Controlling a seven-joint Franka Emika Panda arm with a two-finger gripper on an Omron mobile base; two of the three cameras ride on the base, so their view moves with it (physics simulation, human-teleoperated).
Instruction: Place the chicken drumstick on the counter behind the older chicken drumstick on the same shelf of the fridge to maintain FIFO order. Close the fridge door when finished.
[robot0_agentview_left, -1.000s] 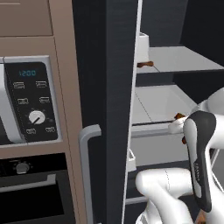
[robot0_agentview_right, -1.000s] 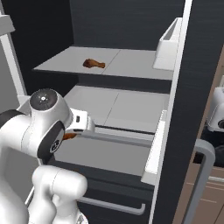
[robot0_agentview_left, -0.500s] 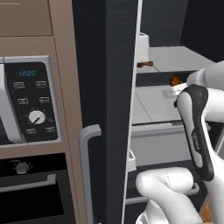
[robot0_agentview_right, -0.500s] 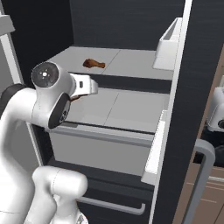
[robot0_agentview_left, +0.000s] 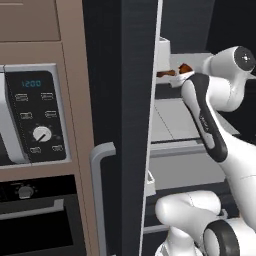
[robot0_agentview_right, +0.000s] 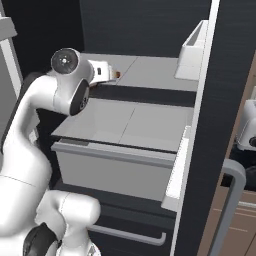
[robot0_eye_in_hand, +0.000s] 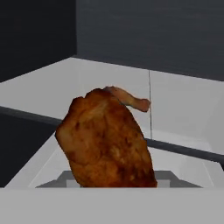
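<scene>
My gripper (robot0_agentview_right: 111, 74) is shut on the chicken drumstick (robot0_eye_in_hand: 107, 144), an orange-brown piece that looms large in the hand view. I hold it just above the front left part of the fridge's upper pale-grey shelf (robot0_agentview_right: 150, 70). The older chicken drumstick (robot0_eye_in_hand: 131, 99), duller tan, lies on the same shelf right behind the held one, with its thin bone end poking out. From the left base view the held chicken drumstick (robot0_agentview_left: 185, 66) shows beside the tan older chicken drumstick (robot0_agentview_left: 165, 73). My fingertips are hidden behind the meat. A bit of counter shows at the right edge of the right base view.
The dark fridge door (robot0_agentview_left: 125, 100) stands open on the left, with its silver handle (robot0_agentview_left: 97, 190). A white door bin (robot0_agentview_right: 192, 50) sits at the shelf's right end. Below are a lower shelf (robot0_agentview_right: 125, 122) and a pull-out drawer (robot0_agentview_right: 115, 170). A microwave (robot0_agentview_left: 30, 115) is built in to the left.
The arm has risen from the lower shelf level to the upper shelf and carried the chicken drumstick up and inward, towards the older one. The grip has stayed the same.
</scene>
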